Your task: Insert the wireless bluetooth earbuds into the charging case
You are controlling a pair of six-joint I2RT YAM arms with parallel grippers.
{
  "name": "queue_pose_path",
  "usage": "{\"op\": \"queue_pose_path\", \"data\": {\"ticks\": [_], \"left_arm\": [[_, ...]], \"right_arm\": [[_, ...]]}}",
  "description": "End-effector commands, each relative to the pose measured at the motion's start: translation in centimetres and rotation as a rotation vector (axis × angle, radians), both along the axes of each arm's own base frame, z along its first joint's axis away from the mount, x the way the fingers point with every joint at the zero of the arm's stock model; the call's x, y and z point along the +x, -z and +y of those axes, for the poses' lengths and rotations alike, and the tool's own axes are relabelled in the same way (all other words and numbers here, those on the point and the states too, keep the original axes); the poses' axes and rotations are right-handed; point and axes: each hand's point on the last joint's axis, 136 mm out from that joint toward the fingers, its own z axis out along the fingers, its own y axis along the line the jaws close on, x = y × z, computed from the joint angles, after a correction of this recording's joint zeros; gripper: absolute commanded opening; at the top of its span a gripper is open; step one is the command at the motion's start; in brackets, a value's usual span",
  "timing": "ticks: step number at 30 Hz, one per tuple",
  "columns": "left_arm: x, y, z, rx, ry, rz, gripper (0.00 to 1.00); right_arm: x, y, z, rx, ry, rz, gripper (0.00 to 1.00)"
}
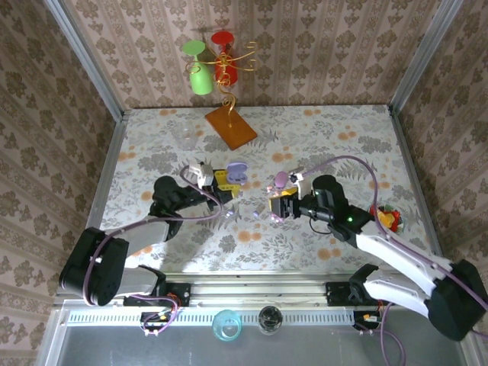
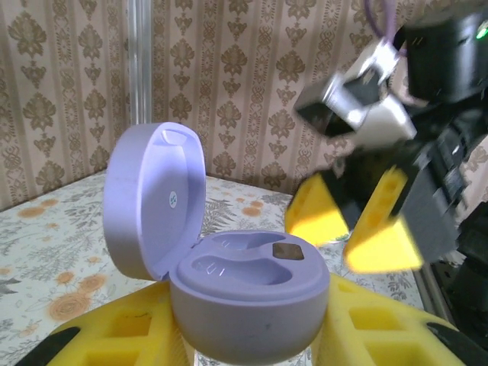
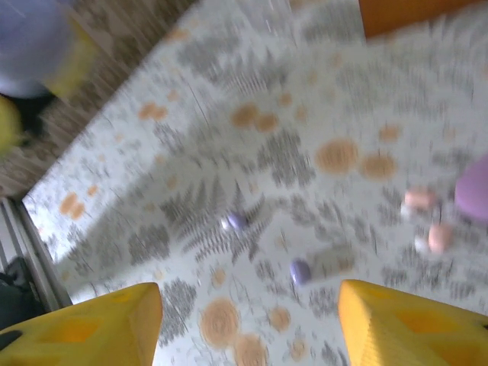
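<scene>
- Wireless bluetooth earbuds (image 3: pixel 234 221) lie loose on the floral surface (image 3: pixel 191 137) beneath the right gripper (image 3: pixel 248 320): 2 lilac and 2 pink, all small, rounded, glossy plastic buds
- Motion blur in the right wrist view hides their long axes and which way they point; a whitish smear touches 1 lilac bud
- The charging case (image 2: pixel 244 290), a smooth matte lilac pebble, is clamped in the left gripper (image 1: pixel 227 179) with its opening facing up
- Its round lid (image 2: pixel 152 198) stands hinged open, and both of its 2 moulded recesses are empty
- The right gripper has its yellow fingers spread wide with nothing between them
- A pink case (image 3: pixel 476 187) is cut off at the frame edge, near the pink buds
</scene>
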Motion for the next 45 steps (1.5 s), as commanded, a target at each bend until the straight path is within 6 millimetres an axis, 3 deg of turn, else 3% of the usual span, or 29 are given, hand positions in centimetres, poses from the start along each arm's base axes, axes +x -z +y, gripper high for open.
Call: {"op": "queue_pose_path", "data": {"ticks": [1, 7, 18, 24, 32, 45], "left_arm": [[0.3, -0.8, 1.1, -0.010, -0.041, -0.042, 0.38], [0.9, -0.7, 2.4, -0.003, -0.095, -0.050, 0.38], [1.1, -0.6, 4.1, 0.004, -0.152, -0.055, 0.38], [0.8, -0.6, 4.4, 0.006, -0.158, -0.063, 0.39], [0.5, -0.8, 4.4, 0.005, -0.146, -0.075, 0.39], [0.6, -1.0, 4.4, 0.005, -0.137, -0.080, 0.39]], "right_arm": [[0.4, 1.9, 1.3, 0.005, 0.018, 0.186, 0.61], [1.2, 6.4, 3.4, -0.076, 0.001, 0.379, 0.57], [3.9, 10.8, 7.7, -0.197, -0.199, 0.480, 0.56], [4.5, 13.1, 8.8, -0.236, -0.296, 0.544, 0.56], [3.7, 14.3, 7.9, -0.243, -0.319, 0.585, 0.55], [0.7, 13.6, 6.3, -0.225, -0.306, 0.606, 0.51]]}}
